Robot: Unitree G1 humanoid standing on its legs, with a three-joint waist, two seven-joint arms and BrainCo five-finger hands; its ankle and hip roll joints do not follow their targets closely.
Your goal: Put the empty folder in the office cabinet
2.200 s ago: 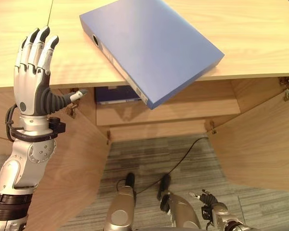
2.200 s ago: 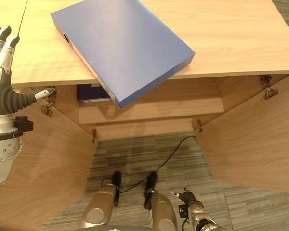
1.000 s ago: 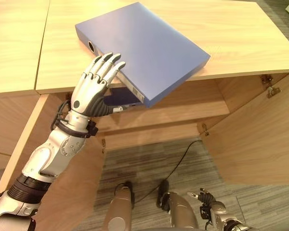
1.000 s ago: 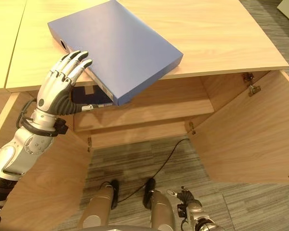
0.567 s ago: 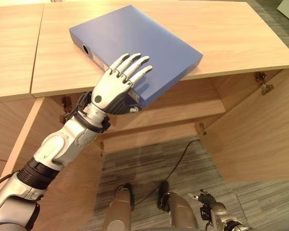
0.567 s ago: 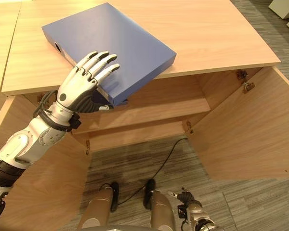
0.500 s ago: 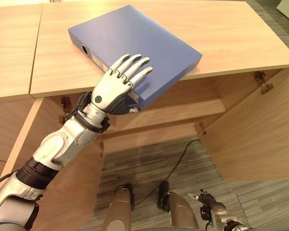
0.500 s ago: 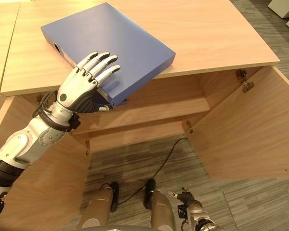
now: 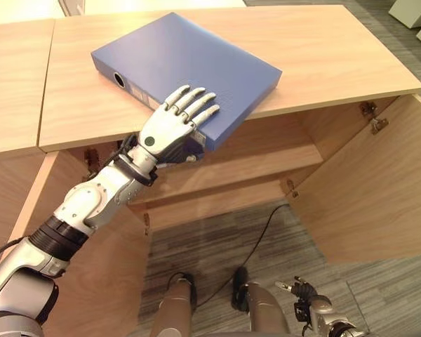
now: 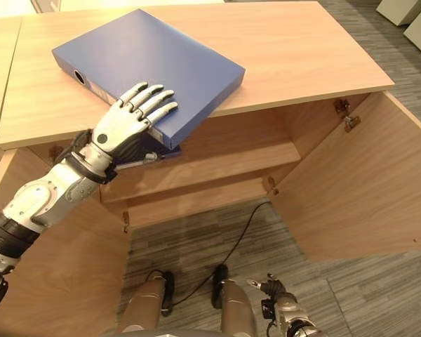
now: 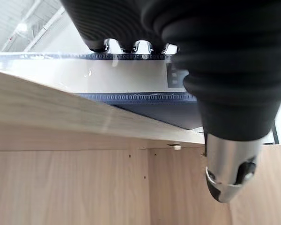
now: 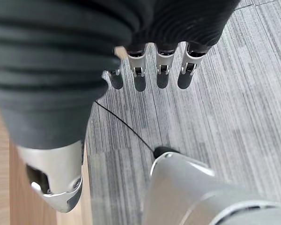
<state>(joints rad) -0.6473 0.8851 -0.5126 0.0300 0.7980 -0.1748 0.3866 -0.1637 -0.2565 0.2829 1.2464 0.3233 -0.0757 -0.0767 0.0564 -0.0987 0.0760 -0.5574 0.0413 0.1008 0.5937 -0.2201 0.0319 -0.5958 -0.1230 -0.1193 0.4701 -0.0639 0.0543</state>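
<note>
A: Report the change.

B: The left hand (image 9: 170,126) has come from beside the cabinet onto the blue folder (image 9: 186,67). Its fingers lie straight on the cover at the overhanging corner, thumb under the edge; nothing is clenched.

A: Folder location?

B: On the cabinet top (image 9: 323,49), one corner past the front edge, above the open compartment (image 9: 266,151). The right hand (image 12: 150,70) hangs low, fingers relaxed. Judgement: grasp imminent; insertion not started.

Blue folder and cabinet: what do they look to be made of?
The blue folder looks like matte plastic-covered board: even colour, faintly textured cover, a glossy clear sleeve on its spine. The cabinet looks like light wood-grain laminate or veneer, smooth with a low sheen; which one is unclear.
</note>
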